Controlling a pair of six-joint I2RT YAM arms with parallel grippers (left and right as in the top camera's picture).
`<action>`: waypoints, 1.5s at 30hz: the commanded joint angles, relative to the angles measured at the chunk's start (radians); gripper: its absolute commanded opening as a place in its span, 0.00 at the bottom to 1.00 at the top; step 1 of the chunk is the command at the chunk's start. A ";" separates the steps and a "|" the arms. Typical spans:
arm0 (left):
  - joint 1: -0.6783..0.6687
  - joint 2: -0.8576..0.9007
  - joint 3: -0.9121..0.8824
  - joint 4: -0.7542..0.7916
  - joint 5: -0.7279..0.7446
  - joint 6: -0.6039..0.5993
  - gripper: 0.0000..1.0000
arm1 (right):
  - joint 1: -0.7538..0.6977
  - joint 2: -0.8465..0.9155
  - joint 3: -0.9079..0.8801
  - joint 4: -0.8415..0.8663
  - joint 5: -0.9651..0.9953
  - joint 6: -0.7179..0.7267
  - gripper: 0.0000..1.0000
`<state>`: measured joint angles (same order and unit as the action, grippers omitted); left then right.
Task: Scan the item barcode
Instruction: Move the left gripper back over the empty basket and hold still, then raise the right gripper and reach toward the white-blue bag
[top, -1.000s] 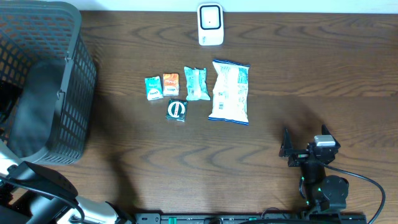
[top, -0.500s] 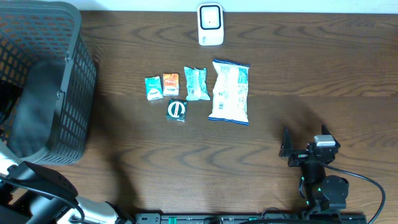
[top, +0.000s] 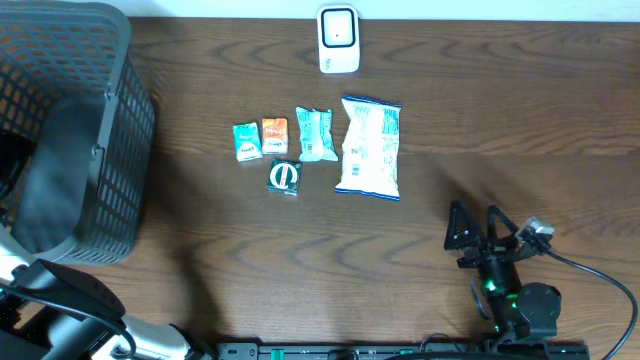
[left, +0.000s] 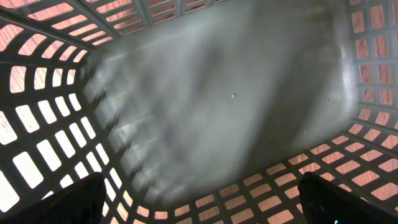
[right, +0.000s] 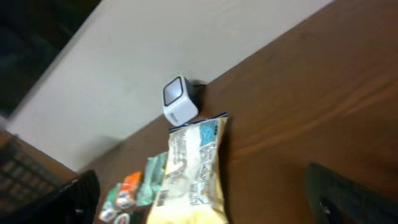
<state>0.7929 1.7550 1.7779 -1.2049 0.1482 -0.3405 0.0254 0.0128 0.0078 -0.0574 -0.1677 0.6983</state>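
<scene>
Centrally, five items cluster: one chip bag (top: 369, 147), one pale green packet (top: 317, 134), one orange sachet (top: 274, 135), one teal sachet (top: 246, 141), one dark square packet. One scanner (top: 338, 39) stands at the far edge; one basket (top: 122, 170) fills the left. Near-right, across bare table (top: 300, 250), the right gripper (top: 477, 228) gapes empty; the left gripper (left: 202, 196) gapes above the basket floor.

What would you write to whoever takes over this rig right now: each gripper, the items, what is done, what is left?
Left gripper: open, empty, pointing into the basket.
Right gripper: open, empty, near the table's front edge.
Items: chip bag and four small packets lie mid-table; scanner at the far edge.
Done: nothing held.
Left: pick an item, scan its barcode.
</scene>
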 joint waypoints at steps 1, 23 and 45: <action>0.003 0.007 -0.002 -0.005 0.000 -0.005 0.98 | -0.005 -0.003 -0.002 0.034 -0.018 0.219 0.99; 0.003 0.007 -0.002 -0.005 0.000 -0.005 0.98 | -0.005 0.116 0.122 0.764 0.345 0.461 0.99; 0.003 0.007 -0.002 -0.005 0.000 -0.005 0.98 | -0.004 1.639 1.398 -0.492 -0.238 -0.485 0.99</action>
<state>0.7929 1.7561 1.7775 -1.2053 0.1516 -0.3408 0.0254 1.5337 1.3441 -0.5068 -0.2512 0.2565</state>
